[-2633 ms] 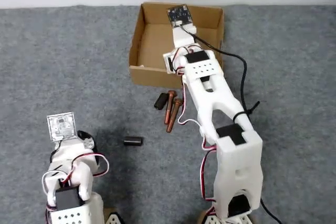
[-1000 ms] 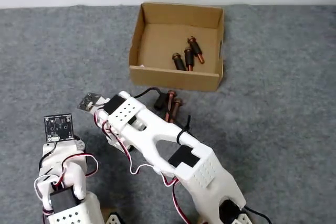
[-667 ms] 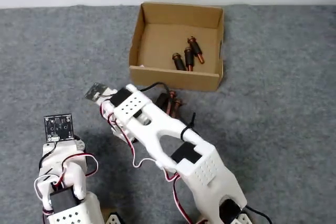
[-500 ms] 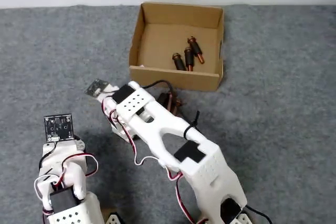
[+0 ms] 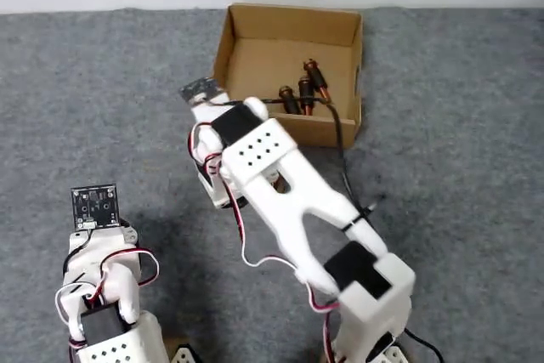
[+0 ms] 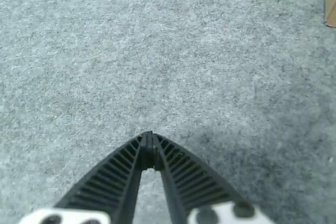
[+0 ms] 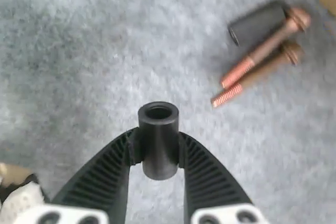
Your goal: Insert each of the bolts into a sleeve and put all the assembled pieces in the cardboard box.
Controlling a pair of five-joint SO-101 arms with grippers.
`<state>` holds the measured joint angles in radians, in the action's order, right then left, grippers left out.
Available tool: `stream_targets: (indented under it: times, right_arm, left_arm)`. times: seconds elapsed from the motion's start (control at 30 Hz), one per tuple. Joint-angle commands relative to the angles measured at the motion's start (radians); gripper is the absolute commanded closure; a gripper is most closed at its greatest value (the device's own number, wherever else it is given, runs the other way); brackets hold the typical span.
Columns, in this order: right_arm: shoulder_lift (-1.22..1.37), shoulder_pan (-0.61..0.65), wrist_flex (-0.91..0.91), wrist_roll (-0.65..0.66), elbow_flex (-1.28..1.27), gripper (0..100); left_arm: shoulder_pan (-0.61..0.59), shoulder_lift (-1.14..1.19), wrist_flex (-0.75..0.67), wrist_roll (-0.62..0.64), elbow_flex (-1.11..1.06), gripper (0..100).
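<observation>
Sleeve sits clamped in my right claw; two bare bolts and another sleeve lie beside the cardboard box. My left claw is pinched together, empty.

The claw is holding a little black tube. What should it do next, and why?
Probably carry the sleeve clear of the two bolts so the left gripper can fetch one: the right gripper grips it with its hole end free, and both lie unsleeved on the carpet.
</observation>
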<state>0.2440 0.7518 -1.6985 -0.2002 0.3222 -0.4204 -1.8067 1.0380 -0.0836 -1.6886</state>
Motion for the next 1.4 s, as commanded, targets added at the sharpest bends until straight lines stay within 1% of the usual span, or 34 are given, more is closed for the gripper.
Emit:
stream_targets:
  times: [0.0, 0.13, 0.27, 0.4, 0.47, 0.53, 0.7, 0.77, 0.87, 1.0, 1.13, 1.23, 1.27, 1.37]
  right_arm:
    - [-0.117, -0.012, -0.065, -0.058, 0.005, 99.0]
    - [-0.202, -0.01, -0.082, -0.115, -0.06, 99.0]
    - [-0.34, -0.012, -0.042, -0.123, -0.276, 99.0]
    - [-0.562, -0.036, 0.051, -0.123, -0.522, 99.0]
    - [-0.68, -0.09, 0.101, -0.123, -0.64, 99.1]
    - [-0.803, -0.162, 0.145, -0.121, -0.752, 99.1]
    - [-1.096, -0.326, 0.214, -0.112, -0.941, 99.1]
    - [-1.185, -0.384, 0.214, -0.089, -0.996, 99.1]
    - [-1.302, -0.506, 0.208, -0.064, -1.063, 99.1]
    - [-1.425, -0.656, 0.208, -0.014, -1.135, 99.1]
    - [-1.532, -0.763, 0.206, 0.021, -1.178, 99.1]
    - [-1.601, -0.823, 0.206, 0.037, -1.218, 99.1]
    - [-1.624, -0.839, 0.206, 0.035, -1.234, 99.1]
    - [-1.696, -0.866, 0.183, 0.026, -1.293, 99.1]
  left_arm:
    - [0.0, -0.005, -0.025, -0.011, 0.005, 100]
    - [0.002, -0.005, -0.023, -0.011, 0.005, 100]
    - [0.002, -0.005, -0.023, -0.011, 0.005, 100]
    - [0.002, -0.005, -0.023, -0.011, 0.005, 100]
    - [0.006, -0.005, -0.023, -0.011, 0.005, 100]
    - [0.035, -0.005, -0.011, -0.011, 0.005, 100]
    - [0.083, -0.005, 0.005, -0.014, 0.005, 100]
    - [0.097, -0.005, 0.006, -0.014, 0.005, 99]
    - [0.152, -0.008, 0.038, -0.015, 0.005, 99]
    - [0.199, -0.009, 0.041, -0.017, 0.005, 99]
    - [0.261, -0.011, 0.017, -0.015, 0.005, 99]
    - [0.347, -0.011, 0.002, -0.005, 0.036, 99]
    - [0.374, -0.009, -0.002, 0.02, 0.059, 99]
    - [0.456, -0.005, 0.0, 0.176, 0.143, 99]
